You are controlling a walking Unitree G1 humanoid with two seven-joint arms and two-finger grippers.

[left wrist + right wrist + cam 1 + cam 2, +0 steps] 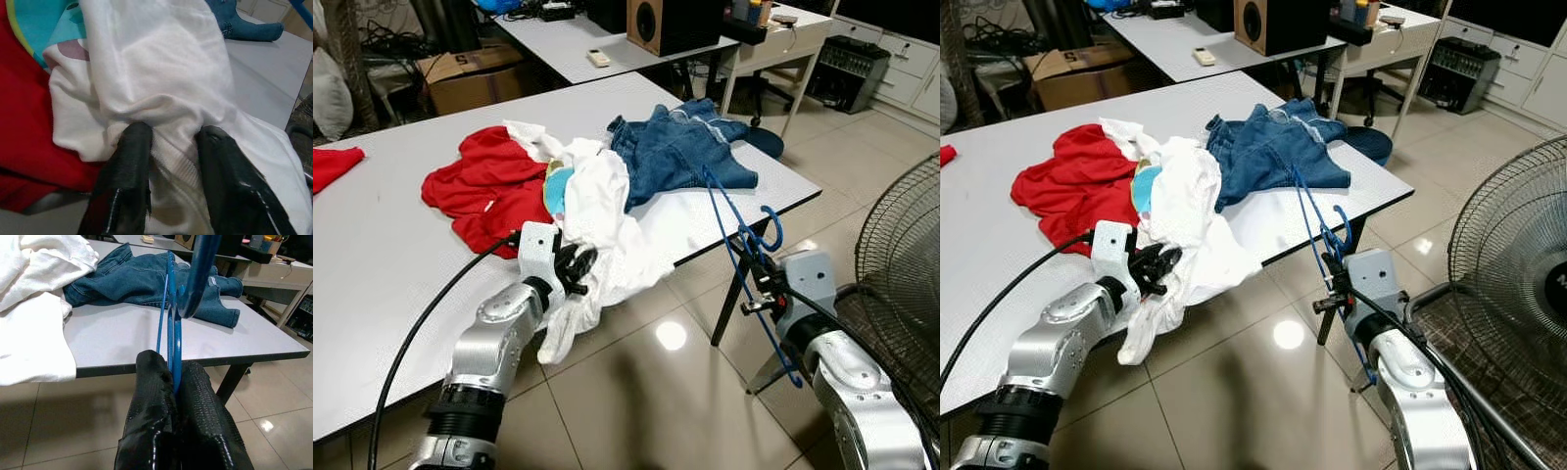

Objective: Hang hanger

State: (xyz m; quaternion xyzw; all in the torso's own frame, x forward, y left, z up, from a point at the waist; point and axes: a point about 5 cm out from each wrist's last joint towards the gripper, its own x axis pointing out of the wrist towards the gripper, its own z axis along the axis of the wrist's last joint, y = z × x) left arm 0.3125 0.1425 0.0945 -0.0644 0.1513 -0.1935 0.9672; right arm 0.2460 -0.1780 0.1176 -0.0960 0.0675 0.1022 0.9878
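Observation:
A blue plastic hanger (744, 250) stands beside the table's right front edge, its hook (195, 279) curling near the top. My right gripper (756, 279) is shut on the hanger's thin frame (171, 342), just off the table edge. A white garment (602, 220) lies over the table's front edge and hangs down. My left gripper (576, 266) is at that edge, its fingers (132, 166) open around a ribbed fold of the white cloth (161, 88). Blue jeans (680, 147) lie behind the hanger.
A red shirt (489, 186) and a teal piece (558, 188) lie on the grey table (401, 284) left of the white garment. A standing fan (901, 264) is close on my right. Another desk with a speaker (671, 24) stands behind. Tiled floor lies below.

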